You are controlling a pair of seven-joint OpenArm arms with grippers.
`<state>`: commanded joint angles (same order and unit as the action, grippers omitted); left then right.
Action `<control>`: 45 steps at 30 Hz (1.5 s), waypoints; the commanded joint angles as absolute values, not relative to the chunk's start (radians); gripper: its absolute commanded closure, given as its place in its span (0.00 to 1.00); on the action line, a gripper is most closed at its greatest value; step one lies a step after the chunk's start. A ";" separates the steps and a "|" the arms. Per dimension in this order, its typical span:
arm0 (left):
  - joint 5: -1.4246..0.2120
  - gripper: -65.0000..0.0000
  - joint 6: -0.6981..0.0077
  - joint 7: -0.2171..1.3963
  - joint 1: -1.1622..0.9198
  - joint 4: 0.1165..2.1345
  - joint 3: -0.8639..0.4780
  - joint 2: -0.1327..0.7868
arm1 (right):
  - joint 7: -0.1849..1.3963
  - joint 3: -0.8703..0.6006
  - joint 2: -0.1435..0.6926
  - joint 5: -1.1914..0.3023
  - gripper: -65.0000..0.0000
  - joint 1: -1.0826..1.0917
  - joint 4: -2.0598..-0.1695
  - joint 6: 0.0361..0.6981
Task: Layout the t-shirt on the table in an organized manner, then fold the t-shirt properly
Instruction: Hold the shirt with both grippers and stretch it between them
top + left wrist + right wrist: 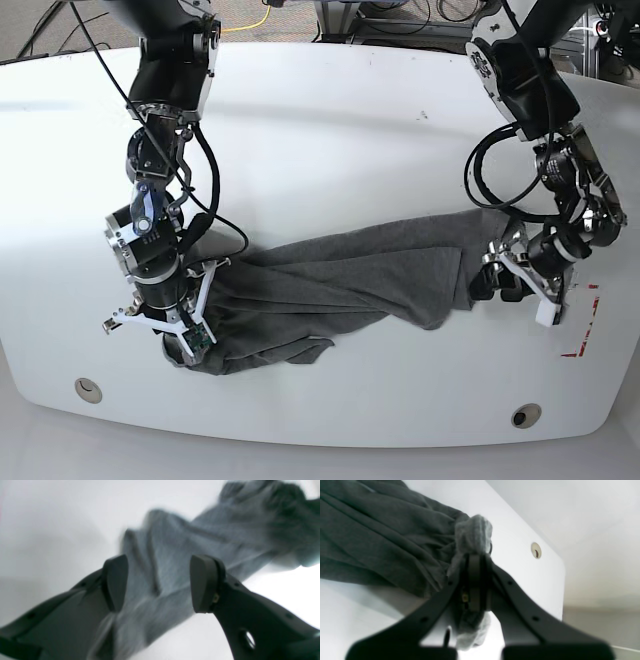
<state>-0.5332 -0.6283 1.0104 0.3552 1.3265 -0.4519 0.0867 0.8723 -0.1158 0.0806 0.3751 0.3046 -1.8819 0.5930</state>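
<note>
One t-shirt (340,285) stretched between two grippers: right gripper (475,585) clamped on its bunched end, left gripper (158,582) spread wide over cloth.

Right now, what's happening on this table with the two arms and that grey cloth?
A two-armed robot is spreading out a grey t-shirt on the white table. The right tool is shut on a bunched bit of the shirt near the table's front edge, by a grommet hole. The left tool is open, its fingers either side of the cloth at the opposite end. The shirt lies stretched between them but twisted and wrinkled, not yet flat or folded.
</note>
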 joint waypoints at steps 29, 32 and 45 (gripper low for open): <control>-0.479 0.43 -0.387 0.774 0.394 1.099 -0.308 0.081 | 0.872 -0.117 0.079 0.375 1.00 0.289 -1.905 0.593; -0.463 0.43 -0.387 0.773 0.394 1.099 -0.308 0.081 | 0.874 -0.117 0.079 0.375 1.00 0.289 -1.905 0.593; -0.446 0.43 -0.390 0.773 0.394 1.043 -0.308 0.056 | 0.874 -0.117 0.079 0.375 1.00 0.289 -1.905 0.593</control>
<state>-0.4457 -0.3905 0.7725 0.3936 1.0426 -0.3076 0.0560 0.8738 -0.1174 0.0790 0.3751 0.2892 -1.9049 0.5930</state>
